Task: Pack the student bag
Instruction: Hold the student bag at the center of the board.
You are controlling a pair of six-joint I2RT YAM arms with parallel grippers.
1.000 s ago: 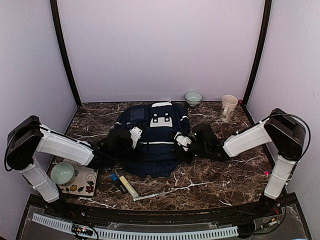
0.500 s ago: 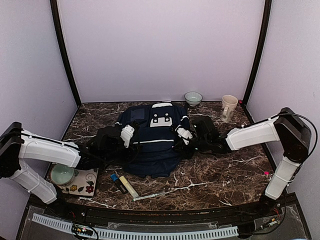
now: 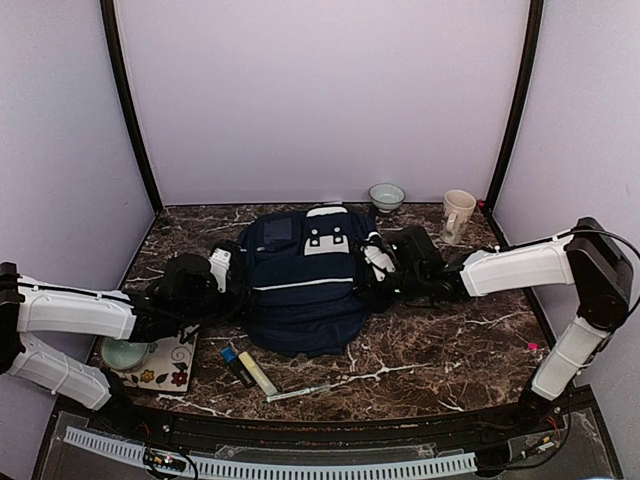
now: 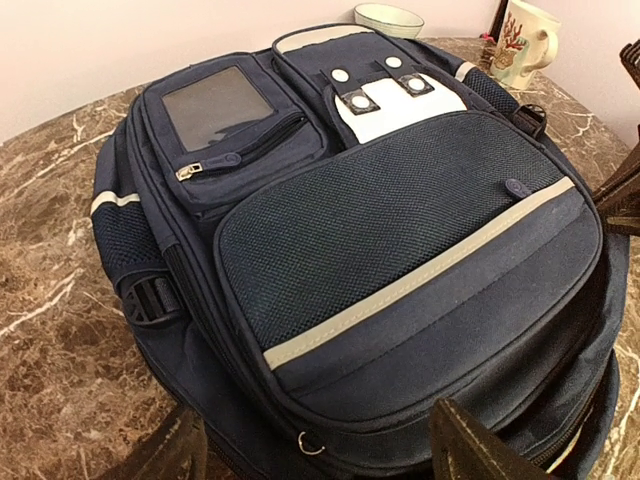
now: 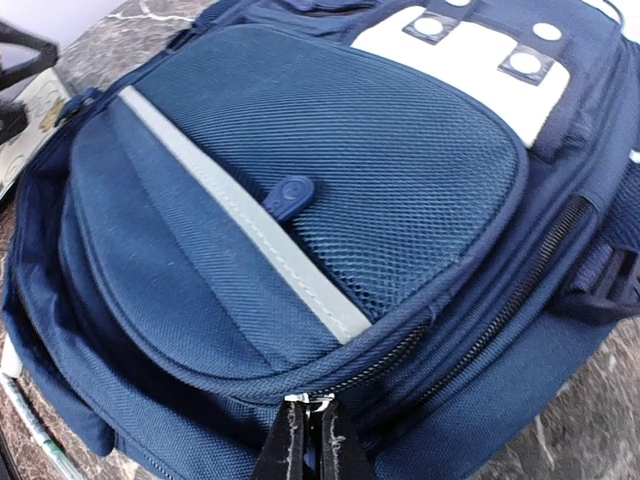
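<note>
Meanwhile the student bag (image 3: 300, 290) lies flat at the middle of the bench (image 3: 430, 350), nearer the far edge. Its long axis runs from near edge to far edge, with the white patch toward the far edge. Your right end effector (image 3: 372, 262) sits against the bag's right flank. Its fingers are pinched together on what looks like the zip pull (image 5: 303, 402), and the zip track runs away from them round the bag's rim. Your left end effector (image 3: 218, 268) stands just off the bag's left side with its jaws spread wide, holding nothing; from there the bag lies straight ahead of its fingers (image 4: 470, 450). The bag looks zipped, so packing likely turns first on drawing that pull along the track, a job for the right arm. The markers (image 3: 248, 370) and a pen (image 3: 300, 392) wait by the near edge, closer to your free left arm.
</note>
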